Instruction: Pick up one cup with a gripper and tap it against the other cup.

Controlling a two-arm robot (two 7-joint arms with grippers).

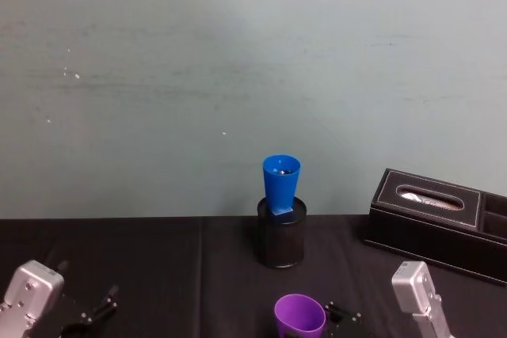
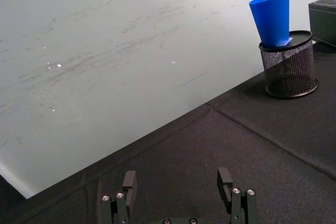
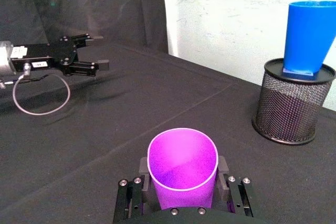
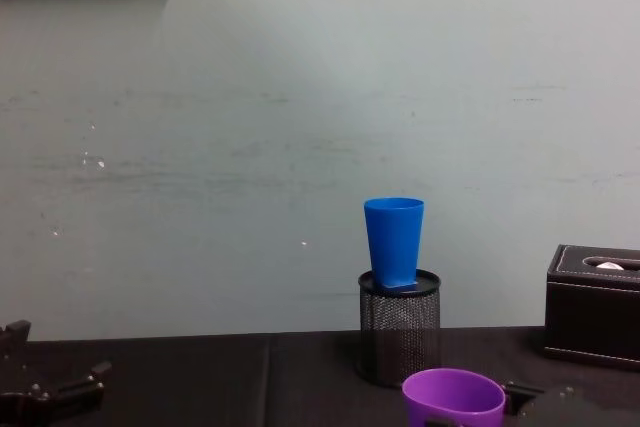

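Purple plastic tapered tumbler (image 3: 182, 169): mouth up, clamped between the fingers of my right gripper (image 3: 182, 182), one finger against each side. Can't tell if it's off the black cloth-covered table (image 1: 158, 275). Bright blue plastic tapered tumbler (image 1: 280, 184): ahead of that gripper towards the wall, apart from the purple one, standing slightly tilted with its base on top of an upturned black mesh pen holder (image 1: 280, 243). Black leather-look tissue box (image 1: 432, 219): ahead, off to the right. My left gripper (image 2: 176, 179): well to the left, low over the cloth, fingers spread, holding nothing.
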